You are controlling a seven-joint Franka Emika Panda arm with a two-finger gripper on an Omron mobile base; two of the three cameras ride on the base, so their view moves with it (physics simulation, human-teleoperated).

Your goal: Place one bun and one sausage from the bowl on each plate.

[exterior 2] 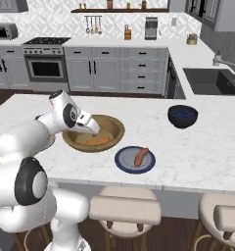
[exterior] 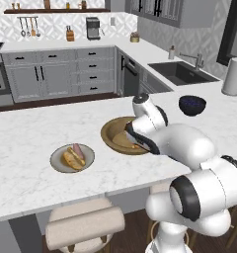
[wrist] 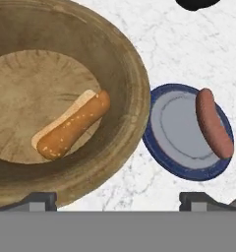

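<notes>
Nearest the lens, the hand's (wrist: 118, 199) two dark fingertips were seen spread wide apart, nothing held between them, above the wooden bowl (wrist: 125, 64). One seeded bun (wrist: 71, 125) was left lying on the bowl's floor. To the left on the marble bench (exterior: 21, 148), the beige plate (exterior: 59, 164) was loaded with a bun and a sausage. Just right of the bowl, the blue plate (wrist: 176, 147) carried only a sausage (wrist: 214, 129).

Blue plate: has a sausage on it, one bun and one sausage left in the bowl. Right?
Not quite. The bowl holds a single bun and no sausage, as the hand view shows. The blue plate does carry a sausage.
</notes>
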